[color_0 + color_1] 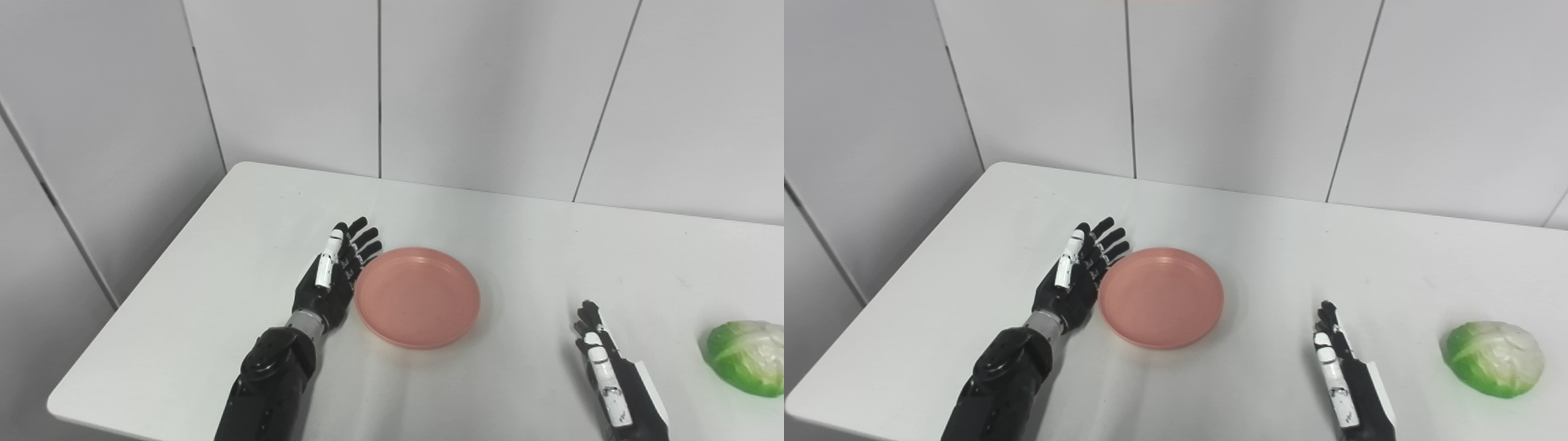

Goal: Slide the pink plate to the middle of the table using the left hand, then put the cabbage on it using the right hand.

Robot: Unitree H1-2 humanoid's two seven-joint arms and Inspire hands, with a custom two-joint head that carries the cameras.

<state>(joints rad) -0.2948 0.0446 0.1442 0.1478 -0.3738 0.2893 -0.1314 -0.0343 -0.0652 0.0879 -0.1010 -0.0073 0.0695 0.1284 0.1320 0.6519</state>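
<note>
The pink plate [418, 296] lies flat on the white table [245, 208], left of its middle. My left hand [335, 272] is open, fingers straight and pointing away, its inner side against the plate's left rim. My right hand [603, 367] is open and empty, held edge-on near the table's front, between the plate and the cabbage. The green and white cabbage [748, 357] rests on the table at the far right, apart from the right hand; it also shows in the right eye view [1494, 359].
The table's left edge and rounded front-left corner [61, 404] are close to the left arm. Grey wall panels [490, 92] stand right behind the table's far edge.
</note>
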